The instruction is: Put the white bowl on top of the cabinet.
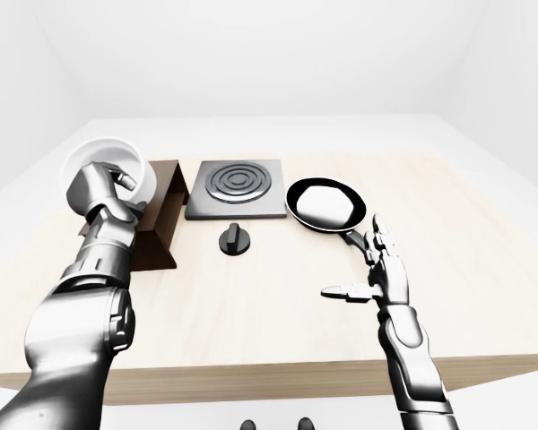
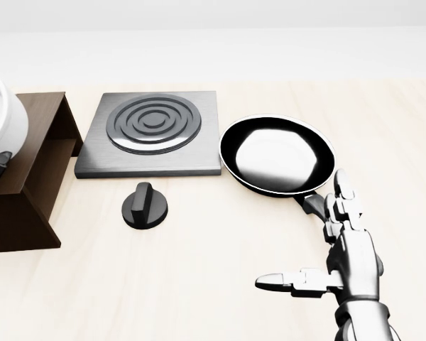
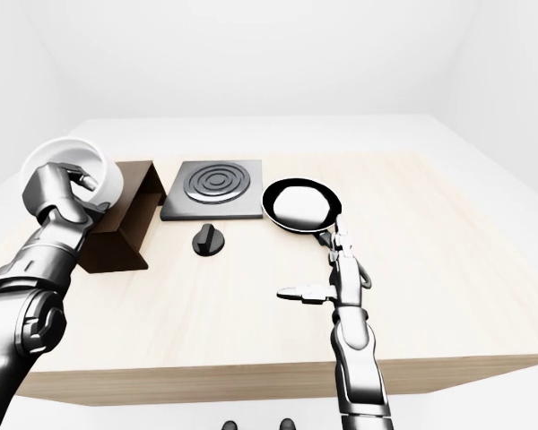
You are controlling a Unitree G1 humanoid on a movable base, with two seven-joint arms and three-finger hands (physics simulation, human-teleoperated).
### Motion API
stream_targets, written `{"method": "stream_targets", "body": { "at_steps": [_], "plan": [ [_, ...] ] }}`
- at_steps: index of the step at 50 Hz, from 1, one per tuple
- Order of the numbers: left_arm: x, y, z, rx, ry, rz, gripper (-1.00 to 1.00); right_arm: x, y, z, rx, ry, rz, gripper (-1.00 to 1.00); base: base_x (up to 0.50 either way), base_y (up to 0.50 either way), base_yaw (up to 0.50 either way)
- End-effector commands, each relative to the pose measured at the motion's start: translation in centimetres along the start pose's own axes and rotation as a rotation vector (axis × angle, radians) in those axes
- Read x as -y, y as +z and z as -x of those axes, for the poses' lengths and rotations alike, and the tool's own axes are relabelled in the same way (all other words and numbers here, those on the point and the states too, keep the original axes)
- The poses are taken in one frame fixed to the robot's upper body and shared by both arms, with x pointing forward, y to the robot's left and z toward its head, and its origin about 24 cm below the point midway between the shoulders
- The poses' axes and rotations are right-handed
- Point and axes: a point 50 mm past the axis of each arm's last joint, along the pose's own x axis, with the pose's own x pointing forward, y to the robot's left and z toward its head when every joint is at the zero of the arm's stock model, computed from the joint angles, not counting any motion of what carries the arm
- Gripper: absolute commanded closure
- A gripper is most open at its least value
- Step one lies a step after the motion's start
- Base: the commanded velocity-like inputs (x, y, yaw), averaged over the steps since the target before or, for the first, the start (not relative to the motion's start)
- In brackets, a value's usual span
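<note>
One white bowl (image 1: 117,168) (left hand (image 1: 99,190)), one cabinet (image 1: 159,217).

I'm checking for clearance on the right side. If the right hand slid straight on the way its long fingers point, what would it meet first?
Most likely the frying pan: the right hand has its fingers aimed up the head view at the pan's handle. Whether they would touch or pass above is unclear.

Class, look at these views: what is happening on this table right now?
The left hand grips the white bowl, holding it tilted above the dark cabinet at the left of the table. The right hand hovers open below the frying pan, holding nothing. The bowl is not yet set down.
</note>
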Motion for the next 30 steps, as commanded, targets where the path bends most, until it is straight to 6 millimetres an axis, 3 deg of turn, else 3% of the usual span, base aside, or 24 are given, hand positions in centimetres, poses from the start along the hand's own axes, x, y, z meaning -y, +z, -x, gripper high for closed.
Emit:
{"method": "stream_targets", "body": {
  "at_steps": [1, 2, 30],
  "plan": [
    [-0.58, 1.04, -0.26, 0.057, 0.025, -0.042, -0.45, -0.05, -0.01, 0.04, 0.001, 0.001, 0.002, -1.0, 0.0, 0.0, 0.0],
    [-0.56, 1.02, -0.25, 0.056, 0.024, -0.041, -1.0, -0.04, 0.03, 0.07, 0.002, 0.001, 0.002, -1.0, 0.0, 0.0, 0.0],
    [-0.54, 1.03, -0.24, 0.057, 0.023, -0.04, -1.0, -0.07, -0.06, 0.01, 0.005, 0.004, 0.001, -1.0, 0.0, 0.0, 0.0]
  ]
}}
